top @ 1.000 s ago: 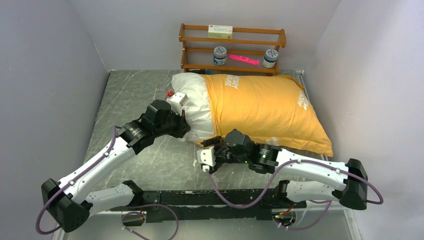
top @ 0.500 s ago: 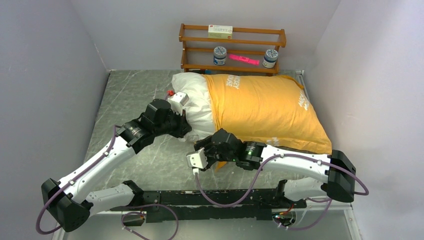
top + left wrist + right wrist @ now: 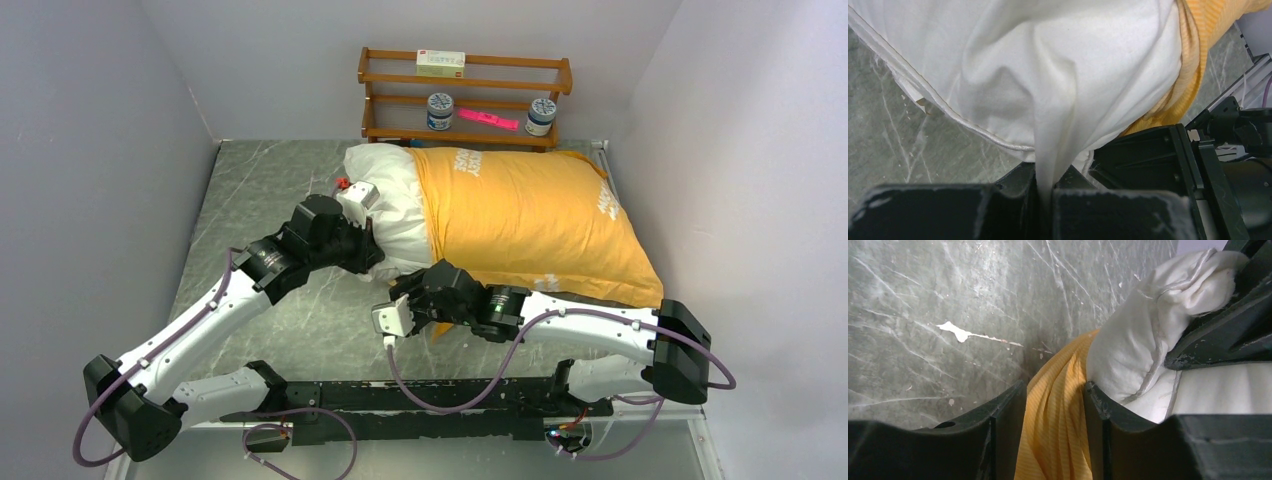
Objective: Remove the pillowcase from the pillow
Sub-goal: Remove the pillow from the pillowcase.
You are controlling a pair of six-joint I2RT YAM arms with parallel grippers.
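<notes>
The orange-yellow pillowcase (image 3: 530,215) covers the right part of the white pillow (image 3: 390,200), whose left end sticks out bare. My left gripper (image 3: 372,250) is at that bare end's near side. In the left wrist view it (image 3: 1045,185) is shut on a pinched fold of the pillow (image 3: 1048,75), with the pillowcase (image 3: 1193,40) edge at the upper right. My right gripper (image 3: 415,290) is at the near left corner of the case. In the right wrist view it (image 3: 1055,390) is closing on a bunch of pillowcase (image 3: 1058,430) beside the pillow (image 3: 1133,350) corner.
A wooden shelf (image 3: 465,100) stands against the back wall, just behind the pillow, with two jars (image 3: 440,110), a pink item (image 3: 488,119) and a small box (image 3: 440,62). A small red thing (image 3: 341,185) is part of my left gripper's camera. Walls close in left and right.
My right arm has slid left along the pillow's near edge and its jaws have narrowed onto the orange fabric. The left arm has held its grip and barely moved.
</notes>
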